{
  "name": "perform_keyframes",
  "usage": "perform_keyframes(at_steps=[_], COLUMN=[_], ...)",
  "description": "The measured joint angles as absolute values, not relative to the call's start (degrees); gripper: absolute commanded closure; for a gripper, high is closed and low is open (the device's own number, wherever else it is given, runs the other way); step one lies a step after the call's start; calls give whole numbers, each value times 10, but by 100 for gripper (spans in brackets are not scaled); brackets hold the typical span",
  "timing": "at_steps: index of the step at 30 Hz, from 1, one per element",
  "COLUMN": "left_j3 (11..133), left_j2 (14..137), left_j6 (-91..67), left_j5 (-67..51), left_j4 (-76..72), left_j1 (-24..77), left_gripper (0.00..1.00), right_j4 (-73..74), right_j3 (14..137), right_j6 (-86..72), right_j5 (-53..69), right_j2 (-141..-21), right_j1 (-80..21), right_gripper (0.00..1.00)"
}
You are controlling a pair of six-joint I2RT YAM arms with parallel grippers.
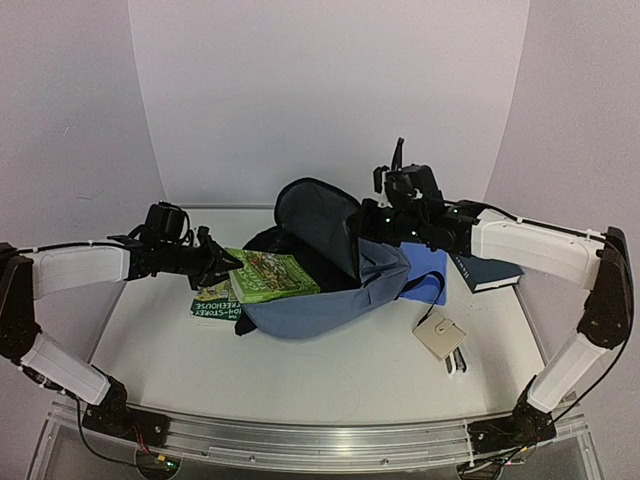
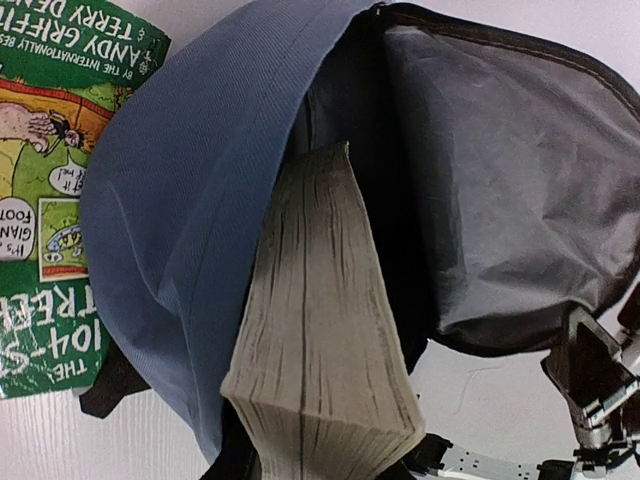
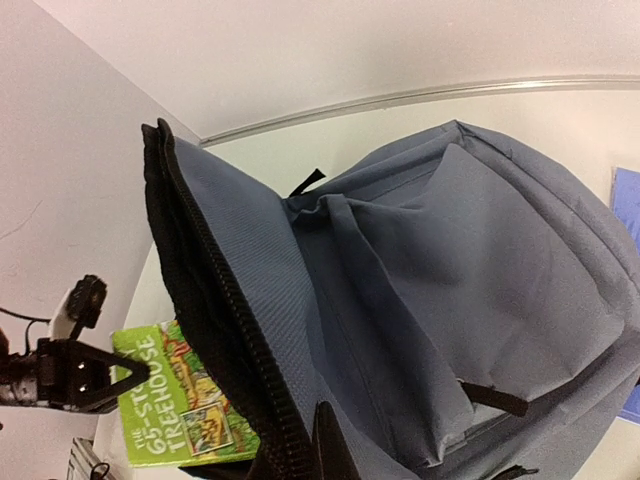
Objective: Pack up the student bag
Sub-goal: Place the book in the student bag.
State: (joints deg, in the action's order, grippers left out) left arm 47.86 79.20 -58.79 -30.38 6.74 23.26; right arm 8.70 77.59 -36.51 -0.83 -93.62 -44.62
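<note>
The slate-blue student bag (image 1: 335,298) lies mid-table, its mouth facing left. My right gripper (image 1: 372,217) is shut on the edge of the bag's top flap (image 1: 318,212) and holds it up, so the grey lining (image 2: 500,190) shows. One black finger (image 3: 335,452) presses the fabric beside the zipper (image 3: 205,300). My left gripper (image 1: 224,268) is shut on a thick green "65-Storey Treehouse" book (image 1: 272,275). The book's page edge (image 2: 320,340) points into the opening, its front end just inside the mouth.
A second green book (image 1: 212,304) lies flat under the held one, left of the bag. A bright-blue notebook (image 1: 432,268) and a dark book (image 1: 488,272) lie to the right. A beige square item (image 1: 440,336) sits front right, a small dark and white object (image 1: 456,362) beside it.
</note>
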Motion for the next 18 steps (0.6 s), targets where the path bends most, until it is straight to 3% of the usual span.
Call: perform_keyframes(at_steps=[18], left_j3=[592], left_j2=[1001], left_j6=[-620], left_j5=[-298], left_j4=[-146], left_j1=[273], left_gripper=[100], right_j4=[71], right_j3=[787], right_j6=[-365], right_j5=[-10], right_j2=[-933], right_j1=[-483], right_gripper=[100])
